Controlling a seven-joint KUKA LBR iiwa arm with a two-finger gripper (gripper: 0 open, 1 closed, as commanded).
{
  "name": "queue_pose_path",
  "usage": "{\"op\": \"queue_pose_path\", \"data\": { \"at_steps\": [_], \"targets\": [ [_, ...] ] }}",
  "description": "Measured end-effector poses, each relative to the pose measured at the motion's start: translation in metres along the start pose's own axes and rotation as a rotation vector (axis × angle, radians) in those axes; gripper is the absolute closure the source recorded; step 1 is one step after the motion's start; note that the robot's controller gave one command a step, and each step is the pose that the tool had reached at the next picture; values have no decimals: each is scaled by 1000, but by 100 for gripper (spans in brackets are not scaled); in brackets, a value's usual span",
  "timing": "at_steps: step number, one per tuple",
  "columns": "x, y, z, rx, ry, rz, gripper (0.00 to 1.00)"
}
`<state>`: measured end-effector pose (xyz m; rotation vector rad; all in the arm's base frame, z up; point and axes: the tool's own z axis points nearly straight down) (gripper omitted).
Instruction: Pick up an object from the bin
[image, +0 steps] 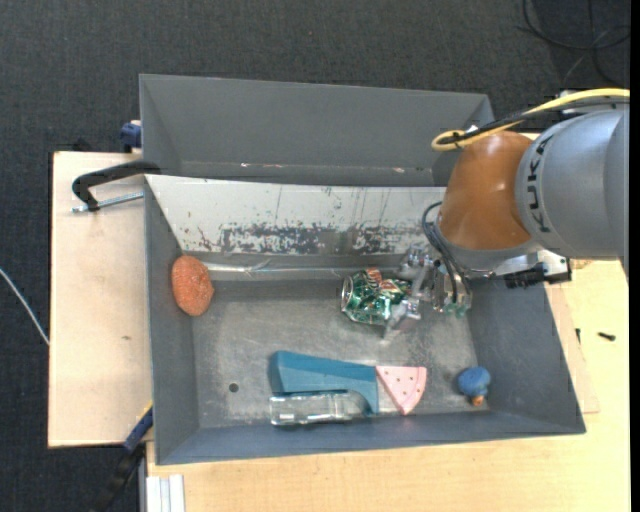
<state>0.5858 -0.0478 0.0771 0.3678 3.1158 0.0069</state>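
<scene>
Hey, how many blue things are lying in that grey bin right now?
2. A large blue wedge-shaped block lies at the front middle; a small round blue toy sits in the front right corner. The arm may hide more at the right.

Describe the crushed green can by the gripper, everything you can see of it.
The crushed can looks like thin metal, green with white and red markings and shiny silver where it is dented. It is badly crumpled and lies on the floor of the bin, right of centre, near the back. The gripper is right up against its right end; whether it has hold of the can I cannot tell. Nothing else in the bin touches it.
</scene>
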Motion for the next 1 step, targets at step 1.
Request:
{"op": "queue_pose_path", "data": {
  "at_steps": [1],
  "targets": [
    [-6,4,-188,2,-12,-31,100]
  ]
}}
